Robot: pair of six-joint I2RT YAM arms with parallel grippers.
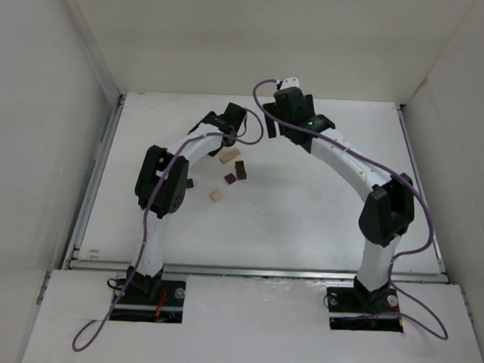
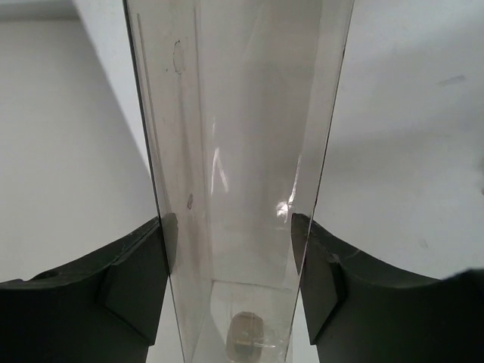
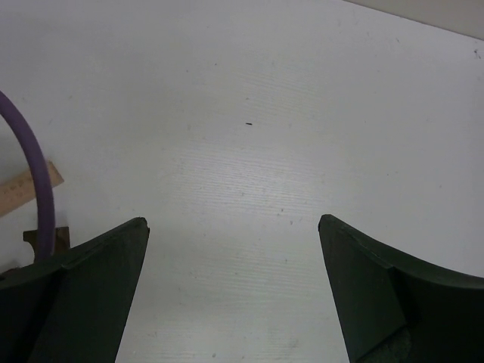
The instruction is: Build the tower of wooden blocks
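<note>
In the left wrist view my left gripper (image 2: 234,261) is shut on a clear plastic box (image 2: 234,136) that stands upright between its fingers. A small brownish wooden piece (image 2: 246,338) lies inside, at the box's bottom. From above, the left gripper (image 1: 238,125) hangs over the loose pieces: a tan slab (image 1: 229,156), two dark brown cubes (image 1: 241,170) (image 1: 230,178), a third dark cube (image 1: 190,182) beside the left arm, and a pale beige piece (image 1: 216,196). My right gripper (image 3: 234,257) is open over bare table. The slab (image 3: 26,189) shows at its left.
White walls close in the table (image 1: 321,217) on three sides. A purple cable (image 3: 38,181) crosses the left edge of the right wrist view, with a dark piece (image 3: 34,238) beside it. The right gripper (image 1: 272,128) sits just right of the left one, near the back.
</note>
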